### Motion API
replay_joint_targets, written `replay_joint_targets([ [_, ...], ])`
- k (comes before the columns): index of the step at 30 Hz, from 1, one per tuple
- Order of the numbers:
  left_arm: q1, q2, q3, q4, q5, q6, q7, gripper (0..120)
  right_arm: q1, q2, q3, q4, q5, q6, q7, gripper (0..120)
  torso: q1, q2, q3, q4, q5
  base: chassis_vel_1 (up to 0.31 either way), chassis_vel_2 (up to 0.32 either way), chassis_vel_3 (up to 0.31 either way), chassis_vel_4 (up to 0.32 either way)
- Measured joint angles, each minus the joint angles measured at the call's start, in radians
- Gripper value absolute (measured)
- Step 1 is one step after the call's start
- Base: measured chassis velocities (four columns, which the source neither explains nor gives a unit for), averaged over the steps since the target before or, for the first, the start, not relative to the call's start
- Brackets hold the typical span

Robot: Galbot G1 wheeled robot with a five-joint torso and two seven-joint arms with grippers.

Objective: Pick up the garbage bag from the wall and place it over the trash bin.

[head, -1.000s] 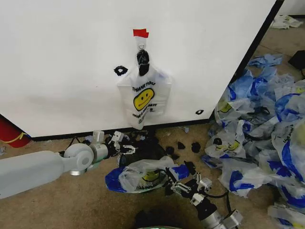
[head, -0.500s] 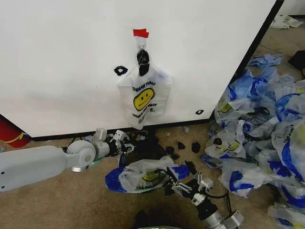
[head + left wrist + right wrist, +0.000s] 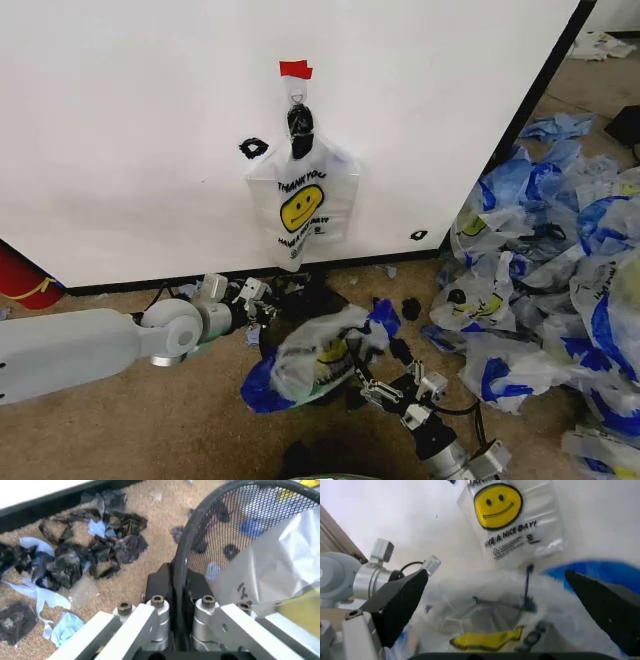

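Silver and grey, the left arm reaches in low from the left along the foot of the wall (image 3: 130, 130). The left gripper (image 3: 262, 298) is clamped on the wire rim of the trash bin (image 3: 195, 521), one black finger on each side of the mesh. Black scraps (image 3: 75, 562) litter the carpet just beside it.

Next comes the garbage bag (image 3: 315, 360), bunched over the bin's mouth with its smiley face and blue parts showing. It looks draped, not seated all the way round the rim. Above it, on the wall's hook under the red tape, hangs a second smiley bag (image 3: 300, 210), well apart from both grippers.

To the right of the bin, the right gripper (image 3: 388, 385) is at the bag's near edge. Its wrist view shows the fingers spread wide, with plastic lying between them and nothing pinched.

The step in hand appears to be fitting the bag over the bin. To do it well, the left grip should hold the rim steady while the right takes a single layer of the bag's mouth. Thin film slips and tears easily, so a gentle, even stretch is safer.

Farthest right lies the heap of blue-and-white bags (image 3: 560, 280).
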Motion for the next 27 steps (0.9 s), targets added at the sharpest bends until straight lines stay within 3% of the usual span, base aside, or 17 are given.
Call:
replay_joint_targets([
  [6,0.039,0.05,-0.051,-0.07,-0.004,-0.007,-0.042,2,0.001,-0.003,0.0,0.006,-0.001,0.0,0.0,100,0.0,0.0,0.0,0.0,-0.0001,0.0,0.0,0.0,0.0],
  [11,0.152,0.127,-0.183,-0.157,-0.011,-0.007,-0.14,2,0.008,-0.004,0.002,0.015,0.005,0.0,0.0,100,0.0,0.0,0.0,0.0001,0.0,0.0,0.0,0.0,0.0],
  [14,0.329,0.184,-0.407,-0.224,-0.025,0.006,-0.229,2,0.014,-0.004,0.003,0.02,0.013,-0.003,0.002,100,0.0,0.0,0.0,0.0,-0.0004,0.0,0.0,0.0,0.0],
  [18,0.674,0.232,-0.764,-0.305,-0.045,0.021,-0.318,2,0.025,-0.004,0.002,0.021,0.02,-0.008,0.007,100,0.0,0.0,0.0,0.0,-0.0006,0.0,0.0,0.0,0.0],
  [19,0.674,0.232,-0.764,-0.305,-0.045,0.021,-0.318,2,0.025,-0.004,0.002,0.021,0.02,-0.008,0.007,100,0.0,0.0,0.0,0.0,-0.0006,0.0,0.0,0.0,0.0],
  [22,0.837,0.248,-0.862,-0.358,-0.049,0.013,-0.404,2,0.031,-0.005,0.001,0.021,0.025,-0.01,0.008,100,0.0,0.0,0.0,0.0005,-0.0004,0.0,0.0,0.0,0.0],
  [27,0.866,0.246,-0.89,-0.413,-0.072,-0.003,-0.539,2,0.035,-0.006,0.0,0.021,0.026,-0.01,0.008,100,0.0,0.0,0.0,-0.0002,0.0007,0.0,0.0,0.0,0.0],
])
